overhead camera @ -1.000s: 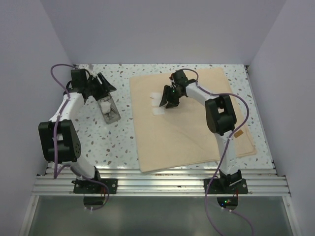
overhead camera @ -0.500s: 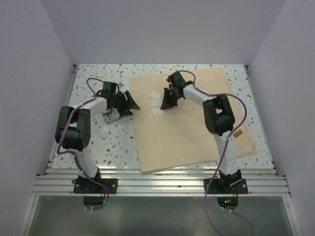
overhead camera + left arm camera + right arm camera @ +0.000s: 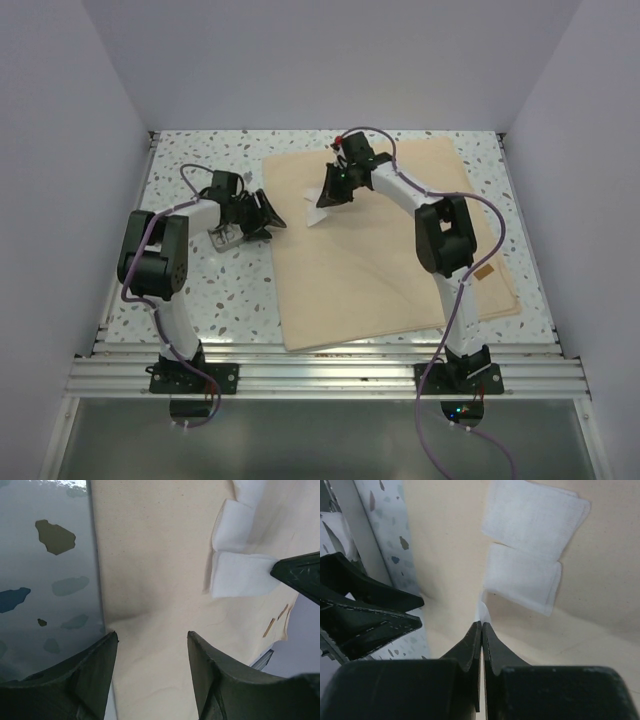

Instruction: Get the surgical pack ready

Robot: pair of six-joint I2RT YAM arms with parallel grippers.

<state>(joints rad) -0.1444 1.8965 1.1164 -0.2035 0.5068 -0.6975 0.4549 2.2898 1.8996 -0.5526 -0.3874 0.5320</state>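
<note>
The tan cloth (image 3: 380, 250) lies spread flat on the speckled table. Two white gauze squares (image 3: 522, 577) lie on its far left part, and they also show in the left wrist view (image 3: 240, 575). My right gripper (image 3: 330, 192) hovers over them, and in its wrist view (image 3: 482, 624) the jaws are shut on a thin white gauze piece seen edge-on. My left gripper (image 3: 268, 215) is open and empty over the cloth's left edge (image 3: 152, 635). The silver tin (image 3: 225, 238) sits on the table just left of the cloth, partly under the left arm. Steel instruments are in view in the tin.
White walls close in the table at the back and both sides. The two grippers are close together, and the right gripper's fingers (image 3: 300, 572) show at the right edge of the left wrist view. A small tan tag (image 3: 487, 270) lies on the cloth's right edge.
My left arm swung from the far left corner, over the tin, to the cloth's left edge. My right gripper moved back and up a little, away from the lying gauze.
</note>
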